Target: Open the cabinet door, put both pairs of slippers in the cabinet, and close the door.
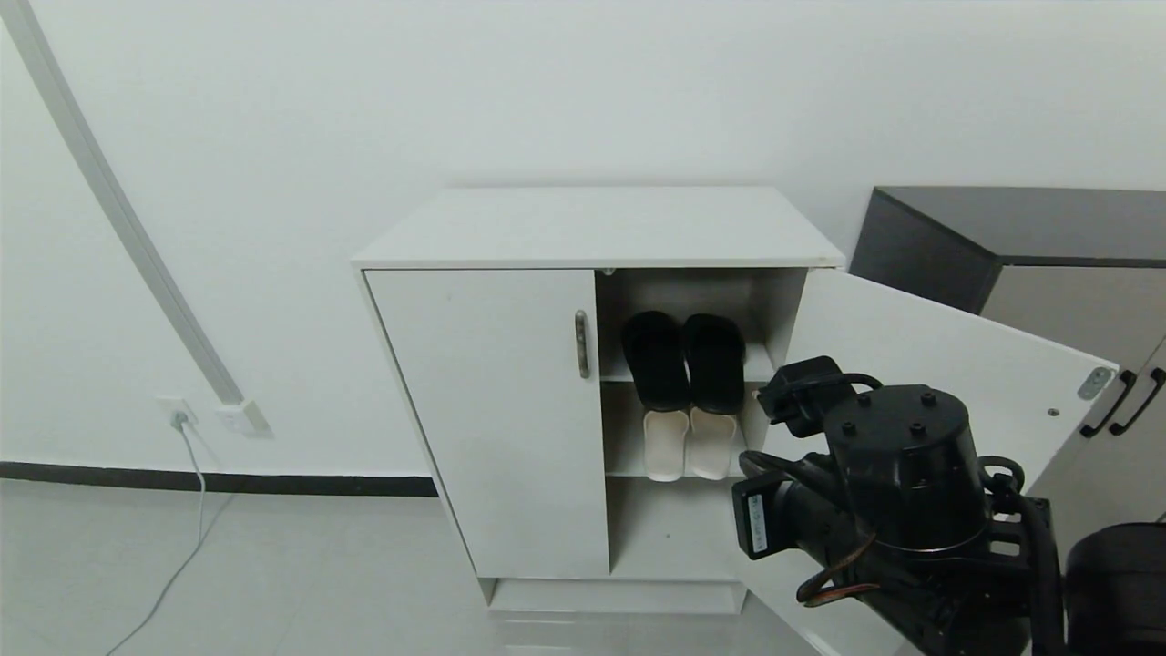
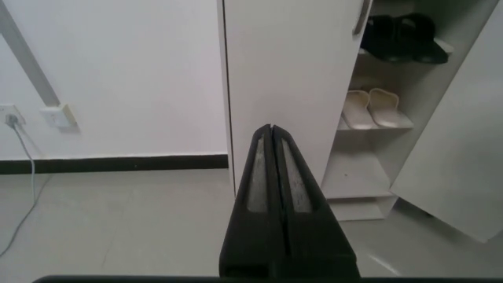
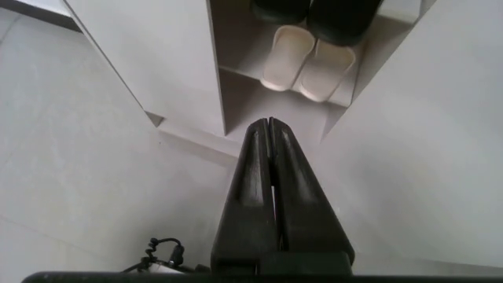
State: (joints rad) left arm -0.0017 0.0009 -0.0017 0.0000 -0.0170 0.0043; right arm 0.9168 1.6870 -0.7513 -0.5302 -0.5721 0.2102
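The white cabinet [image 1: 592, 228] stands against the wall with its left door [image 1: 492, 410] closed and its right door [image 1: 929, 346] swung open. Black slippers [image 1: 683, 360] lie on the upper shelf, white slippers [image 1: 690, 444] on the shelf below. My right arm [image 1: 893, 492] is low in front of the open door. My right gripper [image 3: 269, 126] is shut and empty, close to the door's inner face [image 3: 424, 141], below the white slippers [image 3: 306, 59]. My left gripper [image 2: 271, 130] is shut and empty, back from the closed door [image 2: 291, 71].
A dark cabinet [image 1: 1002, 246] with black handles [image 1: 1125, 401] stands just right of the open door. A wall socket with a cable [image 1: 182, 419] and a slanted conduit [image 1: 118, 210] are on the left. Bare tiled floor [image 1: 273, 565] spreads left of the cabinet.
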